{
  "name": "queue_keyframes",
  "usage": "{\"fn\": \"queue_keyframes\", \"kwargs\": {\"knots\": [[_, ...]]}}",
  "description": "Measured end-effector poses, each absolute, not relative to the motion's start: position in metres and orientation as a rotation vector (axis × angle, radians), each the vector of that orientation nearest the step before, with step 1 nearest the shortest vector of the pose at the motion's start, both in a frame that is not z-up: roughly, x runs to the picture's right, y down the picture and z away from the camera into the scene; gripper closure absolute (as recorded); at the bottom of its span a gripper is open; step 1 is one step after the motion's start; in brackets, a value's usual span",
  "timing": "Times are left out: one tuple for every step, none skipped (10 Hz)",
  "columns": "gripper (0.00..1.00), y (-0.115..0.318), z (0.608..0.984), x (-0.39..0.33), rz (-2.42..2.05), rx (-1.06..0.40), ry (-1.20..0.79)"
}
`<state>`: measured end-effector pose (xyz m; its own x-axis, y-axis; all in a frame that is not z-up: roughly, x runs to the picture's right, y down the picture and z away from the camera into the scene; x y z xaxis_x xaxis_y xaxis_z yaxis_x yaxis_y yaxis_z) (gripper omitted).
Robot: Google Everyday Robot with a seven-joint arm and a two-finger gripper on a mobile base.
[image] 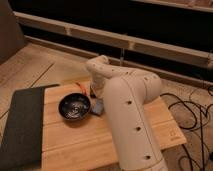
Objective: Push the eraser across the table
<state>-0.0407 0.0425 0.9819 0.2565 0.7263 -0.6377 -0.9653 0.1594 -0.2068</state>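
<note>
And here we are over the light, honey-coloured wooden slatted table (75, 145), with the big white robot arm (127, 115) reaching up the middle and bending down at the far side. The two-finger gripper (94, 93) sits low there, just behind the task's thing, with its fingers pinched together and nothing between them that I can see. The small blue-grey block (97, 106), which I take for the eraser, lies flat on the wood. It is just to the right of the round black bowl (75, 107) and close against the arm's side (whether it touches the bowl, I cannot tell). My read is that it is a light, rubbery piece, firm enough to shove and not fragile. It looks likely to drag on the wood rather than glide. The contact should go low on a broad side face and dead centre, or it could spin away or tip. Now the count: one eraser, one bowl and one dark grey rectangular mat (20, 125) along the left edge. There is also one thin orange item (80, 86) by the far edge, too small to name. That leaves one table and a tangle of black cables (192, 110) on the floor at the right.
</note>
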Motion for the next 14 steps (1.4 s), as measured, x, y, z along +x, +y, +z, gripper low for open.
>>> {"fn": "queue_keyframes", "kwargs": {"knots": [[1.00, 0.038, 0.991, -0.036, 1.263, -0.647, 0.432], [1.00, 0.026, 0.998, -0.033, 1.260, -0.621, 0.406], [1.00, 0.011, 1.004, -0.034, 1.257, -0.594, 0.369], [1.00, -0.002, 1.007, -0.032, 1.260, -0.573, 0.341], [1.00, -0.014, 1.011, -0.031, 1.262, -0.559, 0.313], [1.00, -0.022, 1.014, -0.031, 1.261, -0.554, 0.293], [1.00, -0.026, 1.020, -0.034, 1.260, -0.559, 0.268], [1.00, -0.026, 1.023, -0.036, 1.262, -0.567, 0.257], [1.00, -0.025, 1.028, -0.038, 1.270, -0.579, 0.242], [1.00, -0.025, 1.032, -0.040, 1.282, -0.592, 0.223], [1.00, -0.027, 1.034, -0.043, 1.288, -0.598, 0.209], [1.00, -0.031, 1.036, -0.048, 1.293, -0.606, 0.186], [1.00, -0.035, 1.039, -0.056, 1.292, -0.614, 0.164], [1.00, -0.038, 1.040, -0.064, 1.288, -0.621, 0.146]]}}
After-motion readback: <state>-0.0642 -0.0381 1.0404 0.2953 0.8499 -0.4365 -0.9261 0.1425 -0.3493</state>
